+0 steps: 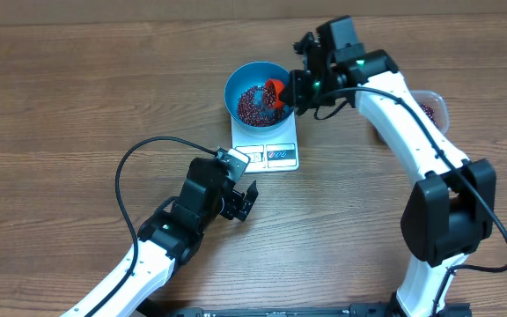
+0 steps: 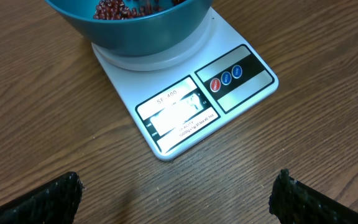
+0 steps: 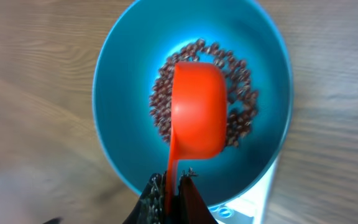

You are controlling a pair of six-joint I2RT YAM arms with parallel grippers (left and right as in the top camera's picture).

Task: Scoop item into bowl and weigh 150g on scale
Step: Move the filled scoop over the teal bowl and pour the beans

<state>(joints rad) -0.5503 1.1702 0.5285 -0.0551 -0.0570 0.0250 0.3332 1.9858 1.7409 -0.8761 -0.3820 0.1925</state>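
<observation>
A blue bowl [image 1: 236,84] stands on the white scale [image 1: 280,157], and red-brown beans [image 1: 255,104] lie in its bottom. My right gripper [image 1: 296,88] is shut on the handle of an orange scoop [image 1: 276,89] held over the bowl. In the right wrist view the scoop [image 3: 197,112] is turned bottom-up above the beans [image 3: 241,118] inside the bowl [image 3: 117,87]. My left gripper [image 1: 246,201] hovers open just in front of the scale, nothing between its fingers. The left wrist view shows the scale [image 2: 241,87], its display, and the bowl [image 2: 135,31] at the top edge.
A clear plastic container [image 1: 435,107] with more beans sits at the right, partly behind the right arm. A black cable loops over the table at the left [image 1: 139,158]. Bare wooden table surrounds the scale.
</observation>
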